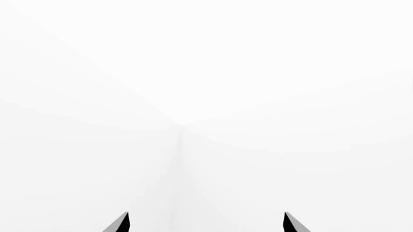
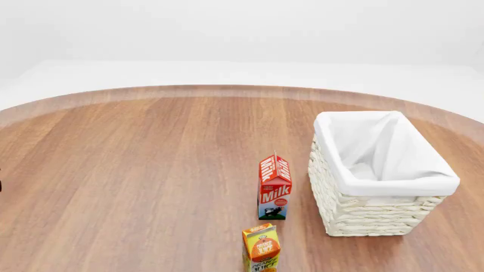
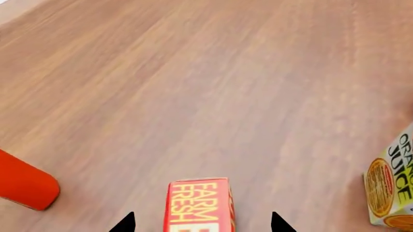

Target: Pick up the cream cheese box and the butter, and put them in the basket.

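Red-orange brick-shaped butter box point(image 3: 199, 205), lettered "FARM FRESH", lies between the right gripper point(image 3: 201, 223)'s spread fingers. Left fingers also apart, facing blank white. Cream cheese box unseen; the red cylinder point(image 3: 24, 182) beside the butter is possibly a can. Risk: descending fingers clip the box edge, skidding it across the wooden table point(image 3: 213, 92).

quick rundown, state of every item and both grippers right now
basket: upright on the table, no carton visible inside
milk carton: upright, closed, beside the basket
orange juice carton: upright, closed
butter: lying on the table, between the right gripper's fingertips, not gripped
red cylinder: standing upright
left gripper: open, empty, facing blank white
right gripper: open
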Robot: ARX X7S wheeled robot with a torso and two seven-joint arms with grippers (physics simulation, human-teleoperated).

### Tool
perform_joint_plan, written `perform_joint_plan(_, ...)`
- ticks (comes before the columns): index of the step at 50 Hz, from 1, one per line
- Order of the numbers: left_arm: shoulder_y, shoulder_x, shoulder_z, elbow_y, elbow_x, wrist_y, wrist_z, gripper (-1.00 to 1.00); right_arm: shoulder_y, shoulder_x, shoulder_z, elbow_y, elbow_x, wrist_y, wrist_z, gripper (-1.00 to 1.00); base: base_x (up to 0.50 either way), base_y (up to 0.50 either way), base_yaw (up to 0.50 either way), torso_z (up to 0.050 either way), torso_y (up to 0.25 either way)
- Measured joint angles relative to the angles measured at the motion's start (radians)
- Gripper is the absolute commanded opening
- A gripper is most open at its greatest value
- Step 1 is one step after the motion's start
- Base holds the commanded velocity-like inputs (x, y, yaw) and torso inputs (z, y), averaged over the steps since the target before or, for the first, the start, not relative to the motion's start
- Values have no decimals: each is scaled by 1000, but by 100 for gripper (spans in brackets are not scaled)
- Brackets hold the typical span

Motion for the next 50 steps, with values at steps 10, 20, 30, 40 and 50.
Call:
perform_joint_plan(10,1,0,-3,2,-3,-1,-1,100,4,1,15,-7,69,27,27,100,0,0,0,0,0)
perform_joint_plan(20,3,1,-3,0,-2,0,-1,100,20,-2,12,11,117,54,22,100,0,0,0,0,0)
perform_joint_plan(30,4,2,-1,-3,1,3,-1,100,33,1,5,27,136,67,11,100,0,0,0,0,0)
perform_joint_plan(40,5,4,0,-5,3,6,-1,100,40,7,4,24,156,77,20,100,0,0,0,0,0)
perform_joint_plan(50,7,5,0,-8,4,8,-1,100,41,10,0,22,173,84,29,100,0,0,0,0,0)
